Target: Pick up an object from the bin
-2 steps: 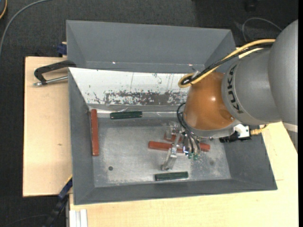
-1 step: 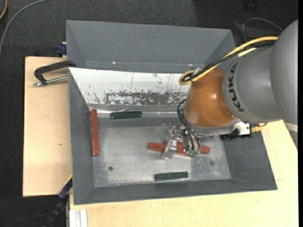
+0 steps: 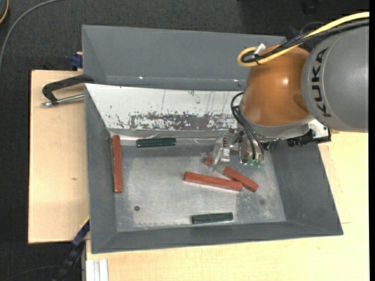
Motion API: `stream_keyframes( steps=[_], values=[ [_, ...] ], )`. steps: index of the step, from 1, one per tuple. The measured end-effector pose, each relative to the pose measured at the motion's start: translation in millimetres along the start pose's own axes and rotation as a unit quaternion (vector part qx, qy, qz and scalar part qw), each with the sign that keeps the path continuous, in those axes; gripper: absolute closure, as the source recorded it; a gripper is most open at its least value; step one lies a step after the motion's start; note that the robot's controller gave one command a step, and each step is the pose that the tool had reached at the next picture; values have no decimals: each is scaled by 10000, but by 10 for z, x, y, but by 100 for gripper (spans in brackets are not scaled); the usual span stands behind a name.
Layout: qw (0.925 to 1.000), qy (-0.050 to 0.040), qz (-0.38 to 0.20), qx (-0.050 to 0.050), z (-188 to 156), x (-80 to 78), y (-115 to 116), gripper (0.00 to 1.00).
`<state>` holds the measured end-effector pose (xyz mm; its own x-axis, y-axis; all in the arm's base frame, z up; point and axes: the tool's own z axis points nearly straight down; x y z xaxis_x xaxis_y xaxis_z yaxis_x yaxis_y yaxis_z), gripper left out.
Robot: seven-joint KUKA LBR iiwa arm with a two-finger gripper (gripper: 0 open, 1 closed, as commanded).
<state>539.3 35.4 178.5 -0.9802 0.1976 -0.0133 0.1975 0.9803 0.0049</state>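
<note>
Robot hand (image 3: 225,154) sits low at centre right of the grey metal bin (image 3: 176,57), just above a short flat red-brown stick (image 3: 241,179). Whether the hand is apart or together cannot be told.

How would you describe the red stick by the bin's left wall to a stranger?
Start at the grey bin and go to its left wall. A long red stick lies along it, alone. The other two red sticks lie near the gripper, on the right.

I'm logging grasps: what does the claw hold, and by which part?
It cannot be told. The claw sits low by the red sticks right of the bin's middle, nothing plainly in it.
</note>
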Motion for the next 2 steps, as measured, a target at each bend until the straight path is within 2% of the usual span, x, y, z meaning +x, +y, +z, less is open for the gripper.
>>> stream_keyframes(
  steps=[1,2],
  values=[
    [10000,48,4,12,49,21,-7,0],
    [9998,102,-169,26,1119,262,37,0]
  ],
)
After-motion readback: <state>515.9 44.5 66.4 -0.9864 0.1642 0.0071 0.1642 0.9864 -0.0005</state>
